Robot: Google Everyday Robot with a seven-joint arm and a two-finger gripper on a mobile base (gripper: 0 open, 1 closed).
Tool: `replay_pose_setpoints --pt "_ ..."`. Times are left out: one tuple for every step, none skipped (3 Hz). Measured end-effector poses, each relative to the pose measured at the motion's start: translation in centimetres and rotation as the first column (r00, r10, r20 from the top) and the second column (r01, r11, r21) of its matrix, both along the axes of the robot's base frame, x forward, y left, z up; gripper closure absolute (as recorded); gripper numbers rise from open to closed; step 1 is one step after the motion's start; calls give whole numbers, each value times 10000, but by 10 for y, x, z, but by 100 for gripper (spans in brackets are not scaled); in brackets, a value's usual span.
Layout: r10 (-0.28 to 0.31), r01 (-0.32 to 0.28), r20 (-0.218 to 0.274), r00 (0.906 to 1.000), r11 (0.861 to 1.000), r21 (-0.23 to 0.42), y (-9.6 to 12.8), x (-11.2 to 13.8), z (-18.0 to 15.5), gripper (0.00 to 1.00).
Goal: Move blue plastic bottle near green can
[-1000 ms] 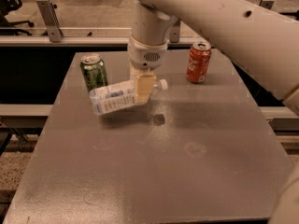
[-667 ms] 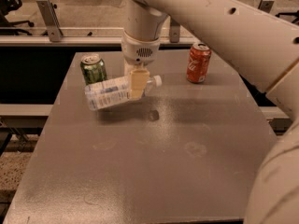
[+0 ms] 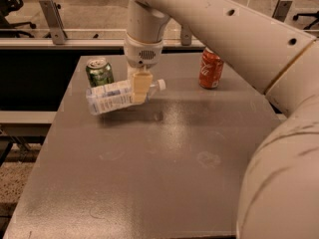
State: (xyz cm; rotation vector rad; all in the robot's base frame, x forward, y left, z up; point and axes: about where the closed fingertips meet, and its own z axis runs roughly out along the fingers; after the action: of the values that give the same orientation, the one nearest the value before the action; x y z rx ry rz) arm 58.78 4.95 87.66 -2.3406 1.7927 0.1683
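The blue plastic bottle (image 3: 110, 97) lies on its side between the opening fingers of the gripper (image 3: 140, 94), label toward the camera, white cap pointing right and base pointing left. The base end sits slightly lower than the cap end. The bottle is clear, with a pale blue-and-white label, and shows no visible crushing. Its base end is just in front of the green can (image 3: 99, 72), near it; you cannot tell from this view whether the two touch. The gripper comes straight down from the arm (image 3: 224, 29), and its tan fingers are letting go of the bottle's cap-end half, just short of the neck. A shadow on the table (image 3: 164, 173) under the bottle suggests it is just off the surface, though contact at the base end cannot be ruled out. The step in hand appears to be the final placement beside the green can, and the carry looks nearly complete. Your next move calls for finishing the release gently, with care that the round bottle does not roll or knock the upright can. The red can (image 3: 211, 67) stands well apart on the right and is not involved.
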Motion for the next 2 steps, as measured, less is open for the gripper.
replay_pose_setpoints --pt "205 -206 -123 9997 9997 -111 9 -5 -12 22" --pt "268 -273 -174 9995 9991 -323 12 -12 -27 0"
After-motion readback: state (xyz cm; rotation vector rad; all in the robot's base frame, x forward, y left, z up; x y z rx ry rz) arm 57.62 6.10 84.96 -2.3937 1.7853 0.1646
